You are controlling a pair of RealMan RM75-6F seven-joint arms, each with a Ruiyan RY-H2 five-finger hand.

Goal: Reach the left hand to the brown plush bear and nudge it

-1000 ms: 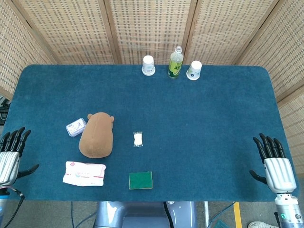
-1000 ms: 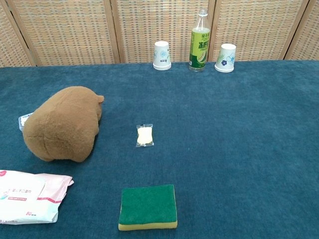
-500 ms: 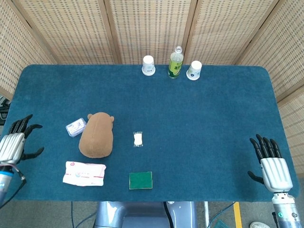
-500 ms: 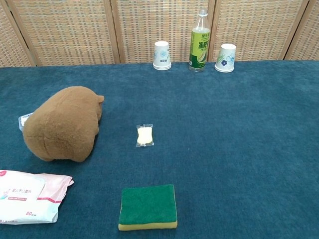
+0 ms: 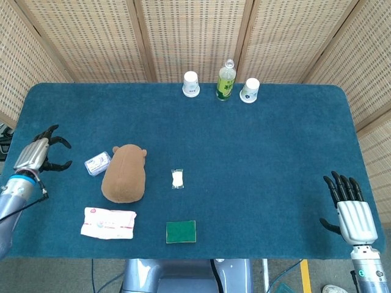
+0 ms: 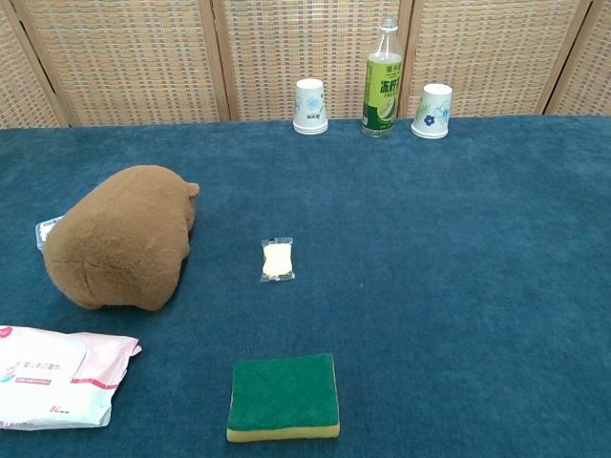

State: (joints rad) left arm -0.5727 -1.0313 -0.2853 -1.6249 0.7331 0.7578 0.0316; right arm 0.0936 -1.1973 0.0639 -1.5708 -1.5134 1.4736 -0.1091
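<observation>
The brown plush bear (image 5: 124,174) is seen lying on the blue table (image 5: 269,152) in the left half of the head view, its head turned toward the upper edge of the frame; in the chest view it fills the left middle of the frame (image 6: 121,238). The left hand (image 5: 41,155) is found at the far left of the head view, above the table's left edge, with its fingers curled partway and spread apart around nothing; it is kept well apart from the bear. Between that hand and the bear, a small clear packet (image 5: 98,163) is placed just beside the bear's upper left side. The right hand (image 5: 352,210) is shown at the lower right corner of the head view, over the table near its right edge, with its fingers held straight and slightly apart and nothing in them. Neither hand is caught by the chest view. Below the bear, a pack of wet wipes (image 5: 108,222) is laid flat, and a green sponge (image 5: 181,231) is set at the lower centre. A small wrapped white item (image 5: 177,179) is seen right of the bear. Along the top edge of the table, a green bottle (image 5: 225,81) is flanked by two paper cups (image 5: 191,84) (image 5: 249,90).
</observation>
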